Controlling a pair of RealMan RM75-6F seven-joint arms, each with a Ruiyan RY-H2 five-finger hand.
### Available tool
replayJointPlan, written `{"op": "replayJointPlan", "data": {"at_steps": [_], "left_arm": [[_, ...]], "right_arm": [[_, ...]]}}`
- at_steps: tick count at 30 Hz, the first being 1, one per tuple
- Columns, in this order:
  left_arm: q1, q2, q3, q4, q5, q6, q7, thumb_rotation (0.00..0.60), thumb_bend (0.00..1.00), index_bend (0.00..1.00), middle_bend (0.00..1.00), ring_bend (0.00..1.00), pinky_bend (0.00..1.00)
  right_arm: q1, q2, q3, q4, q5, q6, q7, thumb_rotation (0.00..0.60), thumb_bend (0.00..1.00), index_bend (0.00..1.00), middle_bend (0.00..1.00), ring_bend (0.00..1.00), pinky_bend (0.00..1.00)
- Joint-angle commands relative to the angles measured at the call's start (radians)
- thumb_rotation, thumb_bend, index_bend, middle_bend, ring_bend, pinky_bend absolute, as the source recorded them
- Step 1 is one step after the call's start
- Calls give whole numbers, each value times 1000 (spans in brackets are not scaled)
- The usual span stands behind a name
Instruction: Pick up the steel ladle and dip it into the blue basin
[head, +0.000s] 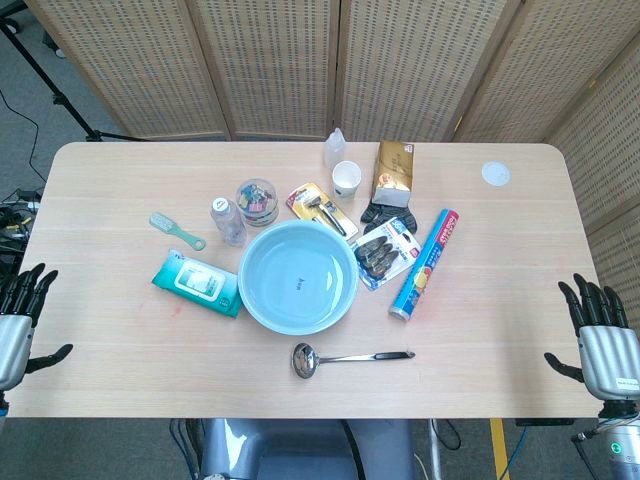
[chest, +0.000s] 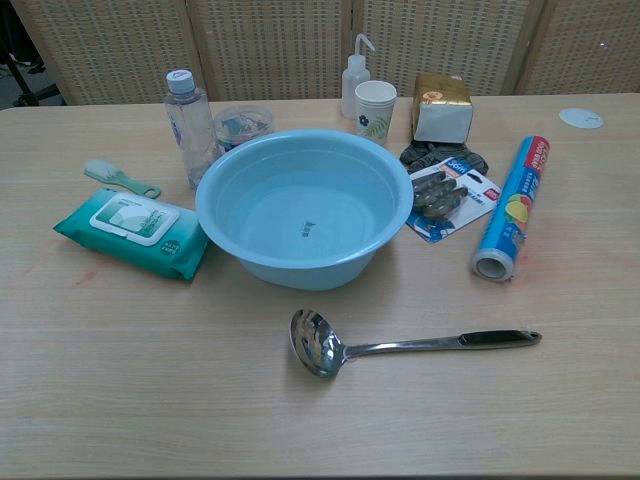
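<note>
**A:** Across the surface (head: 500, 330), what matters, biggest first?

**B:** The blue basin (chest: 303, 215) sits mid-surface, upright, apparently with a little water in it. Beside it on one side lies a green wipes pack (chest: 130, 232); on the other, a blue foil roll (chest: 511, 207). Just in front of the basin, apart from it, the steel ladle (chest: 400, 344) lies flat, bowl toward the robot's left, black-gripped handle pointing right.

**A:** And the robot hands?

**B:** The left robot hand (head: 20, 318) and the right robot hand (head: 598, 335) both hang at the outer edges of the surface, fingers spread, holding nothing, well apart from the ladle. The task hasn't started, I'd say.

**A:** What could go wrong?

**B:** The handle is thin and lies flush on the wood, so fingers may skid it away rather than get under it. A push toward the basin could knock the rim and slop water. Gripped too near the end, the heavy bowl may droop and twist in the grasp. A wide reach could also clip the foil roll.
</note>
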Motion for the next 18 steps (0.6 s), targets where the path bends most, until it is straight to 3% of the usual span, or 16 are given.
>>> {"op": "replayJointPlan", "data": {"at_steps": [1,13,15,16,18], "left_arm": [[-6,61,-16,-97,-13,1,8,600,0,0,0,0,0],[-7,127,-56,-132,-67,4,-75,600,0,0,0,0,0],[-7,129,-58,-128,-67,6,-87,600,0,0,0,0,0],[-7,129,-57,-126,-66,5,-89,600,0,0,0,0,0],[-9,128,-55,-123,-63,2,-88,600,0,0,0,0,0]], "right_arm": [[-1,1,1,-2,-1,3,-1,600,0,0,0,0,0],[3,-8,-9,-4,-20,0,-16,600,0,0,5,0,0],[7,-17,-14,-4,-34,-4,-12,600,0,0,115,75,23],[11,-26,-19,-2,-49,-5,-6,600,0,0,251,206,130],[21,-47,-27,11,-86,-2,12,600,0,0,488,462,449]]}}
